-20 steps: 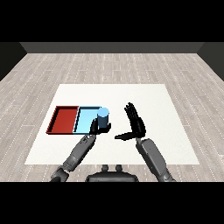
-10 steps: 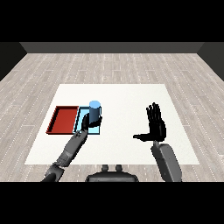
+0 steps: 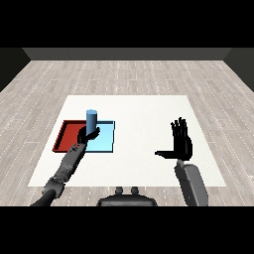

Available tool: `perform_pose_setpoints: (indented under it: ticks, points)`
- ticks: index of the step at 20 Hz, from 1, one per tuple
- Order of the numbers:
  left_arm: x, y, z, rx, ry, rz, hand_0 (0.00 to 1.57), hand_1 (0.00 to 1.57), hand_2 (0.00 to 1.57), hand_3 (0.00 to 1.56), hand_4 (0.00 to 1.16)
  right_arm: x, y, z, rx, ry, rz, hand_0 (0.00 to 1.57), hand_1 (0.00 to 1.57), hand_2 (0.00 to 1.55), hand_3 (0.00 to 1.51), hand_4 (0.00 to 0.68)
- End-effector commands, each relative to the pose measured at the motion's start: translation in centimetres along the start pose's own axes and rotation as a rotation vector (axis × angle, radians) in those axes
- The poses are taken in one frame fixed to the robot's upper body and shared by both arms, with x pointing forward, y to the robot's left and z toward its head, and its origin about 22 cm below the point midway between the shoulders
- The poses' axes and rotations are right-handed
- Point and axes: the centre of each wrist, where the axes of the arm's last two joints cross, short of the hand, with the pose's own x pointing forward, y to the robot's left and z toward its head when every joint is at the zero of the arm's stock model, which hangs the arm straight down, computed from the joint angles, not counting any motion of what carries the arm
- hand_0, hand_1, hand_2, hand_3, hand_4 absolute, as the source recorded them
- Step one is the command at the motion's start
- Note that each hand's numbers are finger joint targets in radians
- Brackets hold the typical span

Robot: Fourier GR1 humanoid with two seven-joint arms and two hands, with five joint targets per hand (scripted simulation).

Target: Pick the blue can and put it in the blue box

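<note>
The blue can [image 3: 91, 119] stands upright in the left hand [image 3: 86, 135], which curls round it over the blue tray [image 3: 106, 140]. Best lower it straight, then release. The right hand [image 3: 180, 143] hangs open.

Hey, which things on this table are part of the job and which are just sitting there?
Part of the job: blue can, light blue tray, left hand curled round the can.
Just there: red tray, right hand held open, white table.
</note>
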Motion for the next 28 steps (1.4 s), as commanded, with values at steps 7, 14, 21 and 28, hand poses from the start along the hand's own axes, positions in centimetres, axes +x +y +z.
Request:
perform_pose_setpoints:
  ticks: [7,14,21,28]
  points:
    - [-0.3,-0.2,-1.9,0.026,0.271,-0.206,1.55,1.55,1.48,1.38,0.97,-3.4,-1.5,0.3,-0.046,0.066,-0.021,0.0,0.0,0.0,0.0,0.0]
    - [-3.6,-3.9,1.0,-0.071,0.383,-0.274,1.48,1.48,1.41,0.88,0.87,-4.0,-2.0,-1.4,-0.039,0.083,-0.001,0.0,0.0,0.0,0.0,0.0]
    - [-3.6,-3.8,1.0,-0.111,0.483,-0.293,1.45,1.45,1.39,0.0,0.52,-3.3,-2.9,-0.5,-0.047,0.038,-0.022,0.0,0.0,0.0,0.0,0.0]
    - [-3.2,-2.8,0.3,0.033,0.435,-0.32,0.0,0.0,0.0,0.0,0.0,-5.1,-1.9,-0.1,-0.048,0.057,-0.053,0.0,0.0,0.0,0.0,0.0]
